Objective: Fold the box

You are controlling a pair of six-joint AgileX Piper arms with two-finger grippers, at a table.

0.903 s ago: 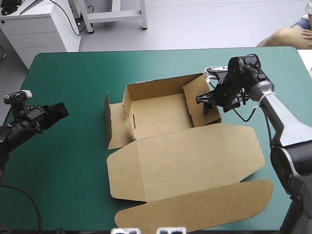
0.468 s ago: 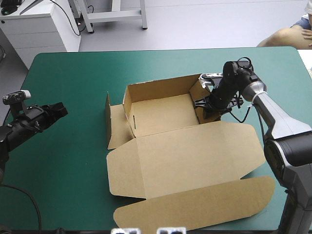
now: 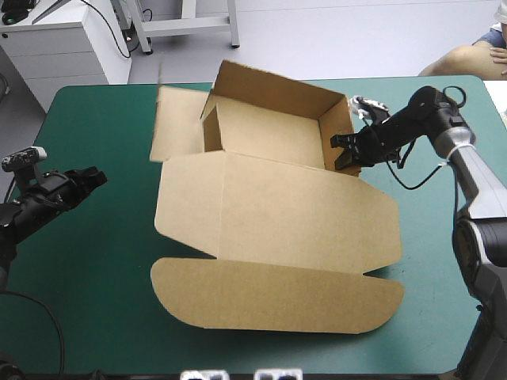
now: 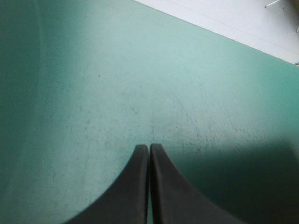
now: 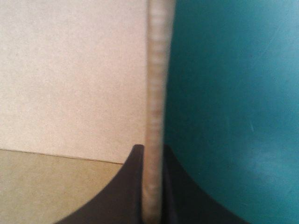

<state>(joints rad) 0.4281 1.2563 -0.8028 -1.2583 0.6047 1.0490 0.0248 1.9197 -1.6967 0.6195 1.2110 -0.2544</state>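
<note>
toward the far edge of the table (image 3: pixel 103 277), at mid-width, the box (image 3: pixel 269 214) stands tilted, tray raised, lid spread toward the near edge. the right gripper (image 3: pixel 346 150) pinches the tray's right wall, with the board's edge between its black fingers. the left gripper (image 3: pixel 97 174) hangs closed and empty near the table's left edge. the board is judged light and stiff, but apt to swing and crease. it is best held at wall edges close to the folds.
</note>
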